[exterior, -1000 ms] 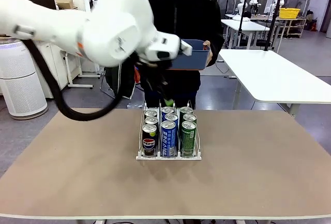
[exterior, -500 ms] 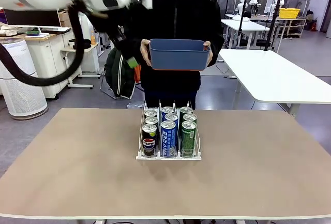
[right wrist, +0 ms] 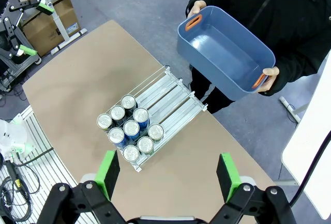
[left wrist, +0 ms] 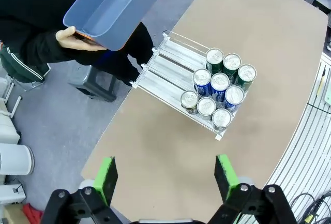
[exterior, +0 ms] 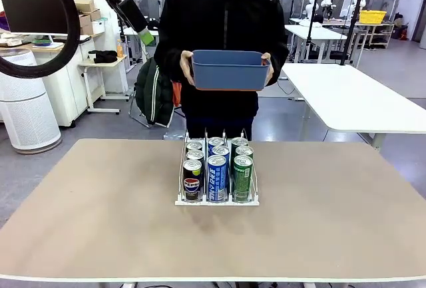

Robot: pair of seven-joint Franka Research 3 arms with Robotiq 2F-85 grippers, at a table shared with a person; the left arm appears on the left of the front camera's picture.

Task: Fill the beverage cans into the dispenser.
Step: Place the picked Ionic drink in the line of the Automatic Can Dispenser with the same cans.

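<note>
The brown worktop (exterior: 100,221) spans the lower half of the front view. Behind its far edge, at upper centre, a person in black holds a blue bin (exterior: 230,70) by both ends with two hands; from the right wrist view, the bin sits at upper right and its inside looks bare.

The dispenser (exterior: 216,200) stands at the middle of the front view, just left of centre in the right wrist view (right wrist: 170,97) and at centre right in the left wrist view (left wrist: 170,69). Its three lanes carry the beverage cans (exterior: 217,168), nine of them crowded at the front lip in three rows: black Pepsi ones in the left lane of the front view, blue in the middle, green on the right. The lanes' far part, toward the person, is bare wire.

The left tool (exterior: 136,25) hangs high at the upper left of the front view, well above the worktop; in its own wrist view (left wrist: 165,175) its green pads stand spread wide with nothing between them. The right tool (right wrist: 166,175) is likewise spread and holding nothing, high over the worktop at the bottom of its wrist view.
</note>
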